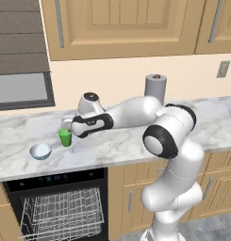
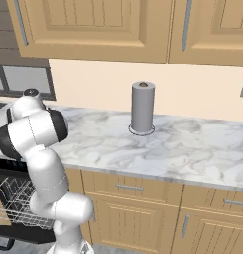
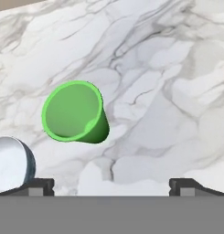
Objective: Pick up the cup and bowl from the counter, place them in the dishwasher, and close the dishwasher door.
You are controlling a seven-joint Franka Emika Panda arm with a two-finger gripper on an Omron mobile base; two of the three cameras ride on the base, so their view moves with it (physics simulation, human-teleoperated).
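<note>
gripper (image 3: 111, 185): jaws wide apart, holding nothing
cup (image 3: 74, 112): upright on the counter (image 3: 168, 91), below the jaws (off to one side)
bowl (image 3: 10, 164): beside the cup

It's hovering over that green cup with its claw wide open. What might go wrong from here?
The cup sits left of the open gripper rather than between its fingertips, so closing now might miss or tip it. The bowl stands close beside the cup and could get nudged. The dishwasher rack sits out below the counter edge.
</note>
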